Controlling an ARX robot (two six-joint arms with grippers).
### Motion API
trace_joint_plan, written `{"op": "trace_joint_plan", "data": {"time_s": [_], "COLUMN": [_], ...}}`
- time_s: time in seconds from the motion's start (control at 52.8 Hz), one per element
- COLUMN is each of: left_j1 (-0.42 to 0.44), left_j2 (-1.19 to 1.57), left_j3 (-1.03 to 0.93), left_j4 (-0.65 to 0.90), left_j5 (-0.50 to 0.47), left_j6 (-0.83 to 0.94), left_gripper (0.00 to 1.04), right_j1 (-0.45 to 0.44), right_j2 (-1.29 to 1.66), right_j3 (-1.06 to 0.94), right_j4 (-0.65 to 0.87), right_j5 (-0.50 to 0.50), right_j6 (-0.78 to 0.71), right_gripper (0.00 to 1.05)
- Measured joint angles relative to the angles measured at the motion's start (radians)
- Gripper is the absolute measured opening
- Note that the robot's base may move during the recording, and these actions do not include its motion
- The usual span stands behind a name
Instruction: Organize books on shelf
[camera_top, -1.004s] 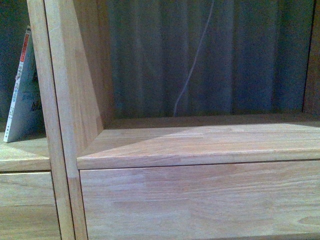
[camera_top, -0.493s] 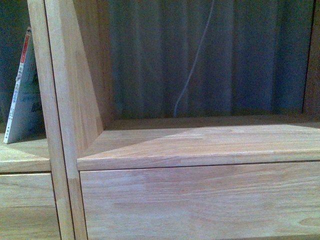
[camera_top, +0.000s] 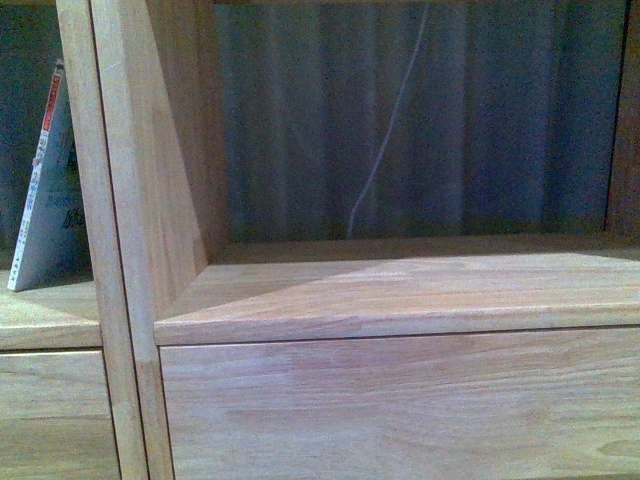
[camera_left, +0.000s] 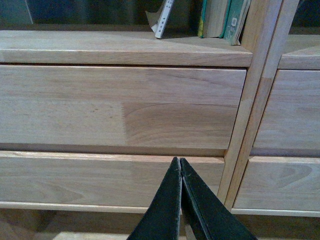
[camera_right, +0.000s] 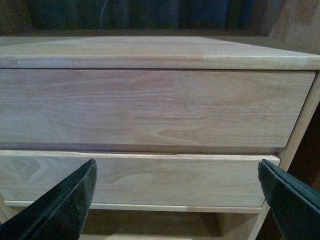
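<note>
Fingers of the left gripper (camera_left: 180, 165) press together, holding nothing, before the shelf (camera_left: 125, 107) drawer fronts; a white paperback (camera_left: 164, 19) leans in the cubby above. Right gripper (camera_right: 175, 172) is spread wide, empty.

Shelf (camera_top: 400, 295): thin book (camera_top: 50, 190) stands in left cubby, leaning against the divider (camera_top: 120, 250). Right cubby holds no books; cable (camera_top: 385, 140) hangs behind it. Drawer fronts (camera_top: 400, 400) sit below both cubbies. More books (camera_left: 225, 20) stand against the divider in the left cubby.
</note>
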Motion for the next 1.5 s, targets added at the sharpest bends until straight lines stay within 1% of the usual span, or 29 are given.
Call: {"op": "trace_joint_plan", "data": {"time_s": [0.095,0.114,0.133,0.303,0.341,0.36,0.455,0.474,0.568,0.644,1.497], "left_j1": [0.0,0.0,0.0,0.0,0.0,0.0,0.0,0.0,0.0,0.0,0.0], "left_j2": [0.0,0.0,0.0,0.0,0.0,0.0,0.0,0.0,0.0,0.0,0.0], "left_j3": [0.0,0.0,0.0,0.0,0.0,0.0,0.0,0.0,0.0,0.0,0.0], "left_j4": [0.0,0.0,0.0,0.0,0.0,0.0,0.0,0.0,0.0,0.0,0.0], "left_j5": [0.0,0.0,0.0,0.0,0.0,0.0,0.0,0.0,0.0,0.0,0.0], "left_j6": [0.0,-0.003,-0.002,-0.002,-0.002,-0.003,-0.002,-0.002,-0.002,-0.003,-0.003], "left_gripper": [0.03,0.05,0.08,0.49,0.56,0.61,0.79,0.8,0.99,0.97,0.97], "right_j1": [0.0,0.0,0.0,0.0,0.0,0.0,0.0,0.0,0.0,0.0,0.0], "right_j2": [0.0,0.0,0.0,0.0,0.0,0.0,0.0,0.0,0.0,0.0,0.0], "right_j3": [0.0,0.0,0.0,0.0,0.0,0.0,0.0,0.0,0.0,0.0,0.0], "right_j4": [0.0,0.0,0.0,0.0,0.0,0.0,0.0,0.0,0.0,0.0,0.0], "right_j5": [0.0,0.0,0.0,0.0,0.0,0.0,0.0,0.0,0.0,0.0,0.0], "right_j6": [0.0,0.0,0.0,0.0,0.0,0.0,0.0,0.0,0.0,0.0,0.0], "right_gripper": [0.98,0.98,0.98,0.98,0.98,0.98,0.98,0.98,0.98,0.98,0.98]}}
